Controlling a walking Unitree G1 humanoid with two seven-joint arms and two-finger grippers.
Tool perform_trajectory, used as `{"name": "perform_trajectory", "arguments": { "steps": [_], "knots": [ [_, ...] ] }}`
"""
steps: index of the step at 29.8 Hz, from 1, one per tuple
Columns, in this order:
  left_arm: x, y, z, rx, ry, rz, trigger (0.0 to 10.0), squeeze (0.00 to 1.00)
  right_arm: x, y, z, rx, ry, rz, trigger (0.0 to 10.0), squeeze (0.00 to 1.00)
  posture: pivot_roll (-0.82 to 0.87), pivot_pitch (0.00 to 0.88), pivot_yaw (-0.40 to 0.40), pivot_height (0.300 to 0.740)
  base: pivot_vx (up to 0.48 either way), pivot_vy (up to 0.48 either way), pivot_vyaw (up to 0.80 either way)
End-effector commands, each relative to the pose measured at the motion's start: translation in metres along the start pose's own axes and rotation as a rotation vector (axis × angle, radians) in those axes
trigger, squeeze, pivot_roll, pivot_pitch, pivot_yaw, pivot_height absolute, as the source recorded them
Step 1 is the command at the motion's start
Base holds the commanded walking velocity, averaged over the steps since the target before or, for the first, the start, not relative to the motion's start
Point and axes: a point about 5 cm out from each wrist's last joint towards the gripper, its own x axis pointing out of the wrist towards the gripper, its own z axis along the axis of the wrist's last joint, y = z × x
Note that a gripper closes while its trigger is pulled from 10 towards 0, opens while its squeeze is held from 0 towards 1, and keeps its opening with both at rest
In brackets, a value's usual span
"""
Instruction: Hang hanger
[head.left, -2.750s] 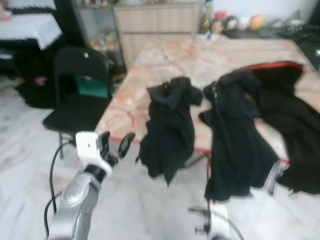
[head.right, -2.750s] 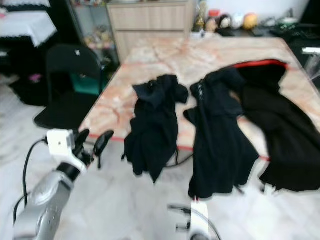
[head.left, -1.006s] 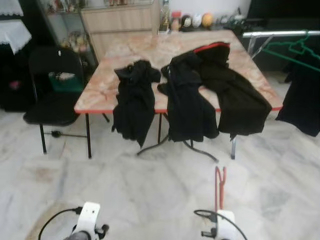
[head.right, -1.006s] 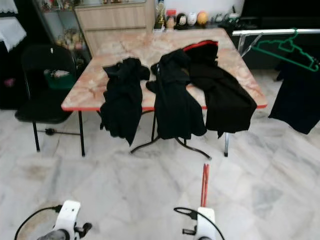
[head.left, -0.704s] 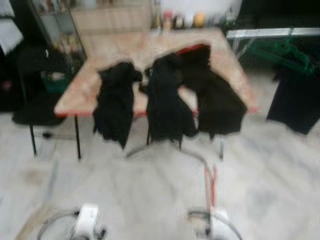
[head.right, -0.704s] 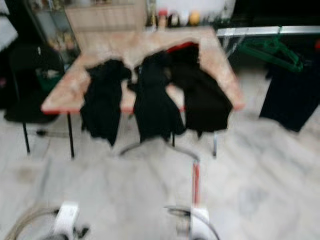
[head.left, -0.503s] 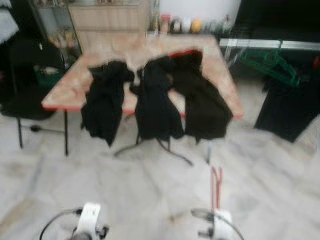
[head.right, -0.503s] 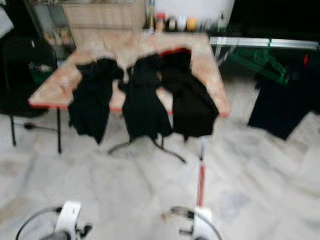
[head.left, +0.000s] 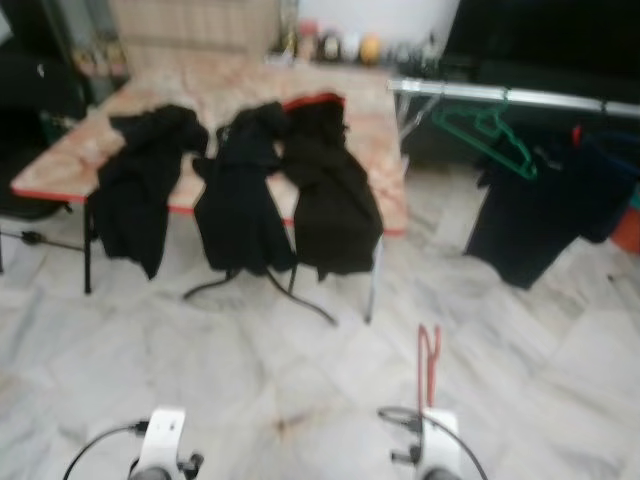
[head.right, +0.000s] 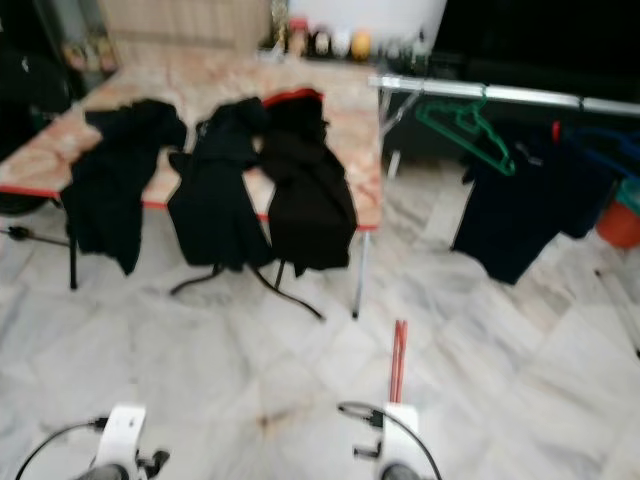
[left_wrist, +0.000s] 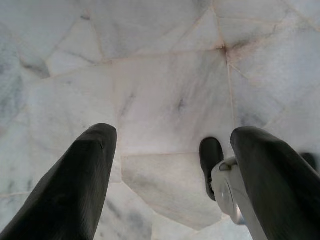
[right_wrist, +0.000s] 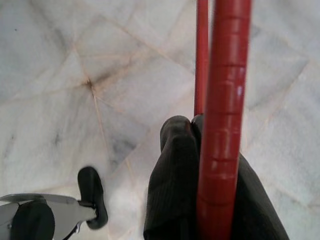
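The right gripper (right_wrist: 200, 165) is clamped on a red hanger (head.left: 428, 360), its length pointing forward. The silver clothes rail (head.left: 520, 97) lies ahead, rightward, well apart. The left gripper (left_wrist: 170, 165) hangs open.

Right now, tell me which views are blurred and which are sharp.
Both eye views are soft with motion blur: the table, rail and green hanger have smeared edges. The left wrist view is crisp on the floor. The right wrist view shows the red hanger close, slightly soft, with even lighting.
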Motion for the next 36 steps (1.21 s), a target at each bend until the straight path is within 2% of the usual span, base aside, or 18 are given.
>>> {"name": "perform_trajectory", "arguments": {
  "steps": [1, 7, 11, 19, 27, 31, 36],
  "knots": [
    [0.000, -0.002, -0.002, 0.004, 0.001, -0.011, 10.0, 0.00, -0.001, -0.010, -0.004, 0.025, 0.008, -0.041, 10.0, 0.00, 0.01, 0.000, 0.006, 0.740, 0.000, -0.472, 0.00],
    [-0.003, 0.000, -0.015, -0.009, 0.028, -0.005, 10.0, 0.00, -0.005, -0.011, -0.023, 0.036, 0.055, -0.069, 10.0, 0.00, 0.00, 0.000, 0.012, 0.740, 0.000, -0.472, 0.00],
    [-0.005, -0.002, -0.023, 0.023, 0.051, -0.026, 10.0, 0.00, -0.008, -0.010, -0.035, 0.076, 0.075, -0.093, 10.0, 0.00, -0.04, 0.000, 0.048, 0.740, 0.000, -0.472, 0.00],
    [-0.003, -0.001, -0.013, 0.065, 0.029, -0.042, 10.0, 0.00, -0.013, -0.013, -0.052, 0.078, 0.113, -0.122, 10.0, 0.00, -0.01, 0.000, 0.026, 0.740, 0.000, -0.472, 0.00],
    [-0.001, 0.006, 0.000, 0.037, -0.011, -0.014, 10.0, 0.00, -0.012, -0.012, -0.047, 0.060, 0.091, -0.108, 10.0, 0.00, 0.04, 0.000, 0.006, 0.740, 0.000, -0.472, 0.00],
    [-0.003, 0.008, -0.007, 0.020, 0.002, -0.001, 10.0, 0.00, -0.012, -0.014, -0.046, 0.063, 0.082, -0.114, 10.0, 0.00, 0.03, 0.000, 0.013, 0.740, 0.000, -0.472, 0.00],
    [-0.004, 0.001, -0.016, 0.009, 0.032, -0.024, 10.0, 0.00, -0.012, -0.016, -0.046, 0.090, 0.080, -0.132, 10.0, 0.00, 0.01, 0.000, 0.022, 0.740, 0.000, -0.350, 0.00]
  ]
}}
